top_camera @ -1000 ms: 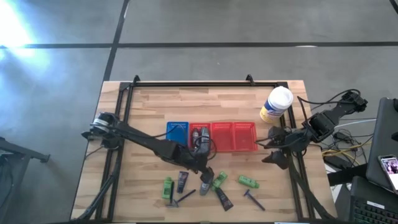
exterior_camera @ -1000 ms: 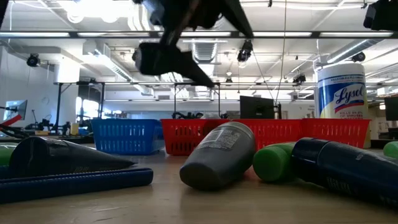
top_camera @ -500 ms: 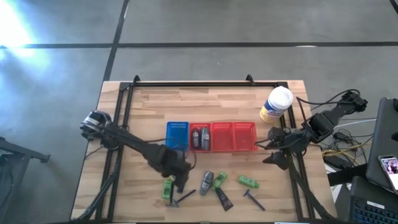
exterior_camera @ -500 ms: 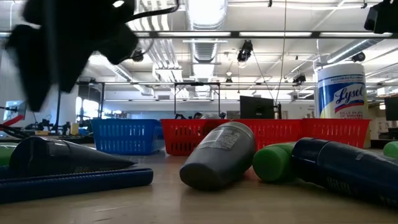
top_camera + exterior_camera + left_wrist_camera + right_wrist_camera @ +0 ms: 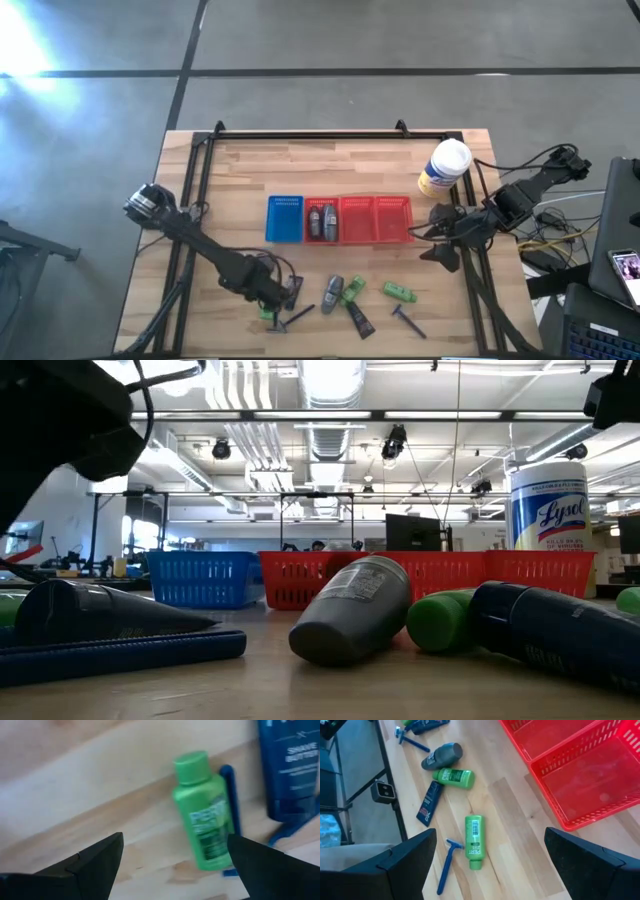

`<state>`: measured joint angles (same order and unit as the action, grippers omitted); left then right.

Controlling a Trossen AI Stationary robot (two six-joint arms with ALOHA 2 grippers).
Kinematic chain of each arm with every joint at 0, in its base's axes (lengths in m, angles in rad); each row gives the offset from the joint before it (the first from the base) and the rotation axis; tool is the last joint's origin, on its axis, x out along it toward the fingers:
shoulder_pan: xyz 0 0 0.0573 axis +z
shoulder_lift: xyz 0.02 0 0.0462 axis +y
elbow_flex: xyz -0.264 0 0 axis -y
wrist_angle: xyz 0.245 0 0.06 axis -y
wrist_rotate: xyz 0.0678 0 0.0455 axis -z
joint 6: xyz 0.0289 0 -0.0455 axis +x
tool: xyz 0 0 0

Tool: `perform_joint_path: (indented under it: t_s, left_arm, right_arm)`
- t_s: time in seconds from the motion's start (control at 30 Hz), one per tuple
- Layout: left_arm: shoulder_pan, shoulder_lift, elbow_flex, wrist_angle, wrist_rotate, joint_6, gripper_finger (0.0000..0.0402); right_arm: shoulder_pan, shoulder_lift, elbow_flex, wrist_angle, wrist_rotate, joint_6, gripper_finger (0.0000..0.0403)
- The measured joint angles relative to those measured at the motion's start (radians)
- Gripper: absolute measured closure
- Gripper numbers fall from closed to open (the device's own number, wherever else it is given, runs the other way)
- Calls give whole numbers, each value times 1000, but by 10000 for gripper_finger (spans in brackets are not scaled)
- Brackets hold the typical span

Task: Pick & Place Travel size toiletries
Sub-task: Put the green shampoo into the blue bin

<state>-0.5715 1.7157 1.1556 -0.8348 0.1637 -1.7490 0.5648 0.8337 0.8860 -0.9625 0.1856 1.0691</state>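
My left end effector (image 5: 172, 852) hangs spread wide over the green bottle (image 5: 204, 817) lying against a blue razor (image 5: 229, 795) at the bench's (image 5: 240, 180) near left. My right end effector (image 5: 490, 865) waits agape at the right edge. Grey sticks (image 5: 320, 219) sit in a red basket (image 5: 322, 204).

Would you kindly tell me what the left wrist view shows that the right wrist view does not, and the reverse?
Only the left wrist view shows the whole green bottle lying against a blue razor ahead of the open left pincer. Only the right wrist view shows the red baskets, a grey stick, two other green bottles and the open right pincer. Both share the wooden table and a dark blue shave tube.
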Motion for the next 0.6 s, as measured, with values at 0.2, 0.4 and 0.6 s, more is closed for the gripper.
perform_joint_path:
  t_s: [0.2,0.4,0.6]
  left_arm:
    - [-9,0,-45,132,-30,-56,39]
    - [-20,0,-86,125,-24,-56,42]
    - [-21,0,-123,133,-13,-56,60]
  right_arm:
    - [0,0,-17,3,0,25,35]
    - [0,0,-19,3,0,32,35]
    - [0,0,-19,4,0,31,35]
